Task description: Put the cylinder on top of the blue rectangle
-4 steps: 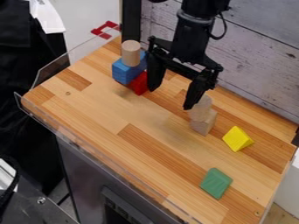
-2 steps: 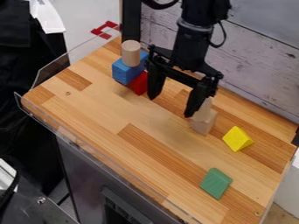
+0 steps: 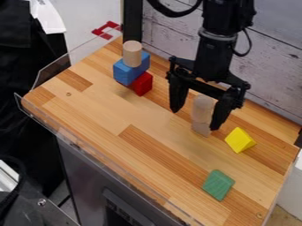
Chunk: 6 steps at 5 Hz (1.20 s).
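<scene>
A: gripper [image 3: 196, 119] status?
B: fingers [image 3: 178, 96] spread and released, clamped on nothing; tips point down at the worktop [image 3: 100, 114]; from this angle a pale cylinder [image 3: 203, 106] shows in the gap, upright on a pale block [image 3: 201, 128]; can't tell whether either finger touches it.
A: and the target?
B: off the fingers toward picture left and farther back, well apart: blue block [image 3: 125, 73], seemingly resting on a red block [image 3: 142, 84]; tan cylinder [image 3: 132, 54] stands upright on the blue one.
A: so, done?
B: if the tan one is the task's cylinder, I'd call placement complete; it's on the blue top, clear of the fingers; nothing left except maybe parking the arm [image 3: 215, 50].
A: if it means the pale one?
B: then the grasp, lift, carry and release all remain, and the blue top is taken; my read is the first case.
A: rest?
B: yellow block [image 3: 240, 140] just beside the nearer finger, picture right; green block [image 3: 218, 184] farther out, toward the camera; neither matters here.
</scene>
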Each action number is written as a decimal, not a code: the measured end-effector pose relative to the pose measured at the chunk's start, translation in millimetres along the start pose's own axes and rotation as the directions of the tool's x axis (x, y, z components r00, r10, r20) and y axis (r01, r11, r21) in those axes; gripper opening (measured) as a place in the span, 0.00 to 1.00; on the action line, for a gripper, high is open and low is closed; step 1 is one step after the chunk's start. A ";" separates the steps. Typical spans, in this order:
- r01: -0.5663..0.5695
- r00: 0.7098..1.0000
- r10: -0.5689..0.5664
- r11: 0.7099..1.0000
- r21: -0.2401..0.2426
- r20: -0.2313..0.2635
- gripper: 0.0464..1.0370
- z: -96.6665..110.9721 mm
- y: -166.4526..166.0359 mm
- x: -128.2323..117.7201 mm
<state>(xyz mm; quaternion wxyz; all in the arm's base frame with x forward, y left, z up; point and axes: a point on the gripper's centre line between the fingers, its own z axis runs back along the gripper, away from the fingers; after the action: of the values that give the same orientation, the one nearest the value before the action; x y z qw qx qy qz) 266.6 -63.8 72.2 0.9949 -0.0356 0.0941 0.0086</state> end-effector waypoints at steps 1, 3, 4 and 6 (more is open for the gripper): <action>-0.011 1.000 0.011 1.000 0.023 0.003 0.96 4.0 0.2 11.3; -0.062 0.998 0.062 0.995 0.084 0.004 0.96 10.9 14.9 23.6; -0.084 0.996 0.085 0.993 0.088 -0.017 0.96 5.5 21.3 28.1; -0.094 0.994 0.097 0.994 0.053 -0.059 0.96 -10.5 23.3 34.3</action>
<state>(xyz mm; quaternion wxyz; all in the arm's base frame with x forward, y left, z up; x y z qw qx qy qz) 297.8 -41.0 53.9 0.9906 -0.0064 0.1263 0.0527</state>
